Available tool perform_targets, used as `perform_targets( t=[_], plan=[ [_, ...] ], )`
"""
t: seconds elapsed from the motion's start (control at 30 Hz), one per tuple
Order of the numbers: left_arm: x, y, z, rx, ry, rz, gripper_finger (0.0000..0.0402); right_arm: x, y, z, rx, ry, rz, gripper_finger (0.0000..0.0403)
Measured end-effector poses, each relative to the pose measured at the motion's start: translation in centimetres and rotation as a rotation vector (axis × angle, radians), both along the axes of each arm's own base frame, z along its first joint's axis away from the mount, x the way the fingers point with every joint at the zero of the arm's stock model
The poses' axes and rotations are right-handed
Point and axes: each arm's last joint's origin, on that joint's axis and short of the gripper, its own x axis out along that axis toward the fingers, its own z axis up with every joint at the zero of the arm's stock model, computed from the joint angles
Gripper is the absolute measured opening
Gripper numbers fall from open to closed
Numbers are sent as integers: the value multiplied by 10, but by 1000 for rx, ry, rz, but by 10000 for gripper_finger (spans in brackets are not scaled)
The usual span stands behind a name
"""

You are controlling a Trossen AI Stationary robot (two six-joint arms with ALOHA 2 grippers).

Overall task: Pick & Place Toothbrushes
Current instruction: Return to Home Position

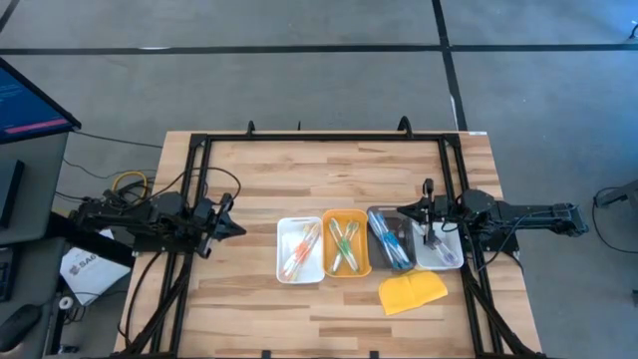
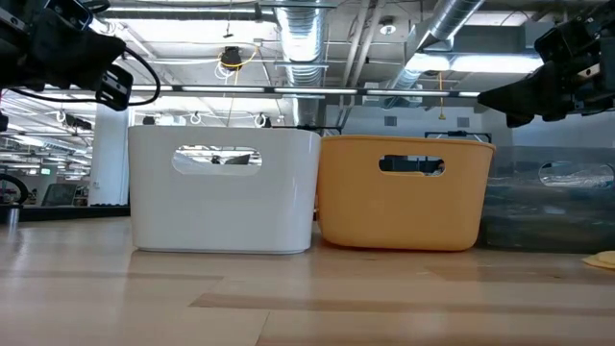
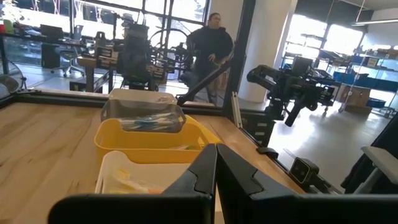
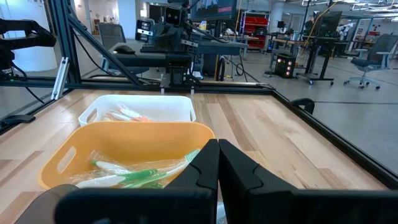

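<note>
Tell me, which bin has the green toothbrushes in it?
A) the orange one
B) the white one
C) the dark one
A: the right wrist view shows the green toothbrushes lying inside the orange bin, and the high view shows them there too.

Overhead straight down, low tabletop-level, both wrists facing orange bin (image 4: 118, 142)

Coloured toothbrushes (image 1: 343, 245) in loose heaps inside four adjacent bins (image 1: 282, 261)
</note>
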Motion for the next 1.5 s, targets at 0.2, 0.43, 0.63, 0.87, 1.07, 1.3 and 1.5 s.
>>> perform_targets(
  t=[0.2, 0.43, 0.63, 0.87, 1.07, 1.3, 1.5],
  plan=[
    [0, 0, 1, -1, -7, 0, 3, 0, 0, 0, 0, 0, 0, 0],
    [0, 0, 1, -1, -15, 0, 3, 0, 0, 0, 0, 0, 0, 0],
    [0, 0, 1, -2, -15, 0, 3, 0, 0, 0, 0, 0, 0, 0],
    [0, 0, 1, -1, -15, 0, 3, 0, 0, 0, 0, 0, 0, 0],
    [0, 0, 1, -1, -15, 0, 3, 0, 0, 0, 0, 0, 0, 0],
    [0, 0, 1, -1, -15, 0, 3, 0, 0, 0, 0, 1, 0, 0],
    [0, 0, 1, -1, -15, 0, 3, 0, 0, 0, 0, 0, 0, 0]
  ],
)
